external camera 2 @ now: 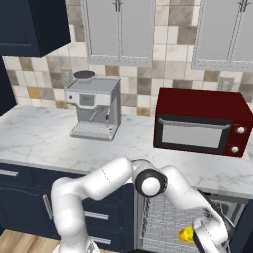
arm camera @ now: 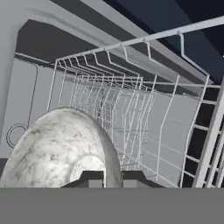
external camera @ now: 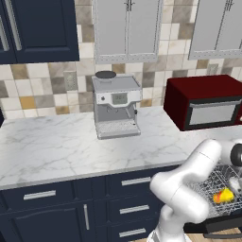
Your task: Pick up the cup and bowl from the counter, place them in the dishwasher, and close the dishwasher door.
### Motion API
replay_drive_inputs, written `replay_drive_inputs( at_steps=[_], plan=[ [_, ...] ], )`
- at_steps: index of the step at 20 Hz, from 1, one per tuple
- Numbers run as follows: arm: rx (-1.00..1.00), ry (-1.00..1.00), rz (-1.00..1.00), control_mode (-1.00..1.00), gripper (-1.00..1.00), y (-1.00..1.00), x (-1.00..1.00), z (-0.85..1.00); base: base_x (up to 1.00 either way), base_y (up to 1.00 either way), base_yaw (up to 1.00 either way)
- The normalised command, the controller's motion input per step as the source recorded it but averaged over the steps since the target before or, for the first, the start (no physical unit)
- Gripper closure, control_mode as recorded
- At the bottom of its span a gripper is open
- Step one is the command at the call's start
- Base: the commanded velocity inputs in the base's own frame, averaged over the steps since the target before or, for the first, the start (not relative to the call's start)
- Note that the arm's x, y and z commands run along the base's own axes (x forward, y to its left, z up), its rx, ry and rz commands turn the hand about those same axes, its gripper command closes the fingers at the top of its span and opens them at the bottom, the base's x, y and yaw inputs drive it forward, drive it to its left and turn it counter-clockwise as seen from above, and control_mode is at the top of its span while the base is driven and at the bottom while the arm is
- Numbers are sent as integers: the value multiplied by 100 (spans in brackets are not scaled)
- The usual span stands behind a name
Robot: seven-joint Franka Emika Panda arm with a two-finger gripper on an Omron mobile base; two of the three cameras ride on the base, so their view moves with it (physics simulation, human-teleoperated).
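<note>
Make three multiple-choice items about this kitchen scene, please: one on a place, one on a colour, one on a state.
1. Where is the yellow thing?
A. on the counter
B. in the rack
C. on the microwave

2. What colour is the microwave?
A. dark red
B. white
C. navy

3. How do the gripper jaws stand?
A. wide open over nothing
B. shut on the bowl
C. shut on a drawer handle

Answers:
1 B: it lies among the grey wires of the rack in the dishwasher.
2 A: its body is dark red in both base views.
3 B: the hand view shows both tips clamped on the rim of the marbled bowl.
</note>
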Motion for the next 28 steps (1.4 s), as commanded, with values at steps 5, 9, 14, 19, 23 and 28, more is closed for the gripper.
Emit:
replay_drive_inputs(
  at_steps=[5,9,14,19,23,28],
  plan=[
    [0,2,0,-100,100,-24,25,-65,0,0,0],
    [0,1,0,-100,100,-13,5,-59,0,0,0],
    [0,0,0,-100,-100,-1,0,-23,0,0,0],
    [-2,-6,0,-100,-100,0,-28,15,0,0,0],
    [-7,-9,0,-100,-100,0,-25,33,0,0,0],
    [-13,-7,0,-100,-100,1,-18,34,0,0,0]
  ],
)
